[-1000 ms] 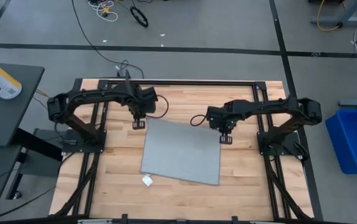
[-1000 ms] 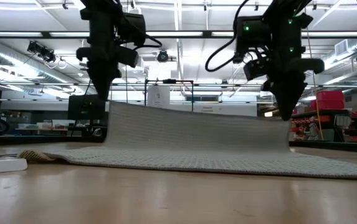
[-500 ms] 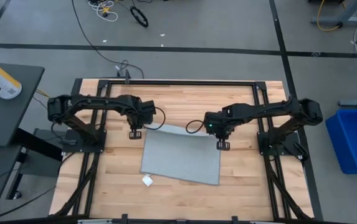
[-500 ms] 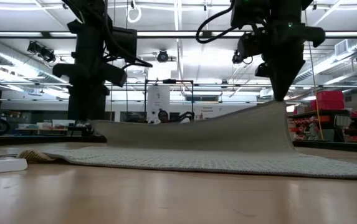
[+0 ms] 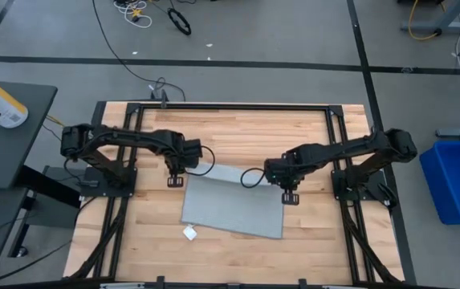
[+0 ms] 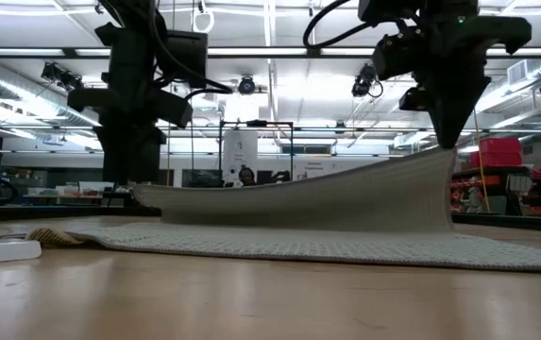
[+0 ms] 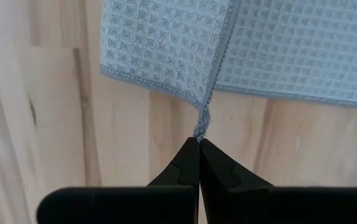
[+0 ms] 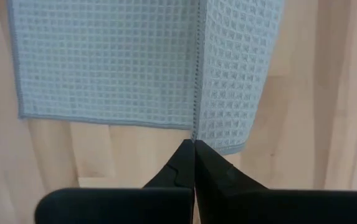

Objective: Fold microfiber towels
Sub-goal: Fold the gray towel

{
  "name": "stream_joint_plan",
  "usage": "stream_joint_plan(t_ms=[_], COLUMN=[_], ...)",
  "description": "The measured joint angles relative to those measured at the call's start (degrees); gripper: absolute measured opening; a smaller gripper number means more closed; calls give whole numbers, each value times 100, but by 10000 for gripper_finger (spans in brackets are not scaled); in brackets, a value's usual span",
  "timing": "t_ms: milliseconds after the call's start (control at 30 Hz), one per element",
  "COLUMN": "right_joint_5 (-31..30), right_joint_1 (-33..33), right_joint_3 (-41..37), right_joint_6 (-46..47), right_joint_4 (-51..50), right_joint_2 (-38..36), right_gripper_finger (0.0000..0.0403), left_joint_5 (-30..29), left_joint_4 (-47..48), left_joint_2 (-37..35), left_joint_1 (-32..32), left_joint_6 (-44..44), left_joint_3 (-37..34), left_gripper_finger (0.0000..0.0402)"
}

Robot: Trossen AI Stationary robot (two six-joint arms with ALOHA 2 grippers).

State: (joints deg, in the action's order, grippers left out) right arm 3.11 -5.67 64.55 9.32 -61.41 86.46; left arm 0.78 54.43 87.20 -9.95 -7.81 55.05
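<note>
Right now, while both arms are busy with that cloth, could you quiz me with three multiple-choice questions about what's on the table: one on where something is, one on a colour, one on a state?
1. Where is the small white tag?
A. at the towel's corner nearest the table's front edge
B. under the right gripper
C. off the table

2. What colour is the towel?
A. bright red
B. light grey-blue
C. black

3. How does the towel's far edge stand?
A. flat on the wood
B. lifted, pinched by both grippers
C. rolled into a tube

Answers:
1 A, the high view shows the tag at the front left corner.
2 B, both wrist views show it.
3 B, the left gripper and right gripper are each shut on a corner, raised in the low view.
</note>
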Motion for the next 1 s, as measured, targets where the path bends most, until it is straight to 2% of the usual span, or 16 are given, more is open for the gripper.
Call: stream_joint_plan(t_ms=[1000], right_joint_5=[164], right_joint_1=[-1022], right_joint_3=[0], right_joint_6=[918], right_joint_4=[426], right_joint_2=[2], right_gripper_finger=[0], left_joint_5=[59], left_joint_4=[46], left_joint_2=[0], left_joint_1=[1126], left_joint_6=[922], left_joint_3=[2], left_gripper_finger=[0])
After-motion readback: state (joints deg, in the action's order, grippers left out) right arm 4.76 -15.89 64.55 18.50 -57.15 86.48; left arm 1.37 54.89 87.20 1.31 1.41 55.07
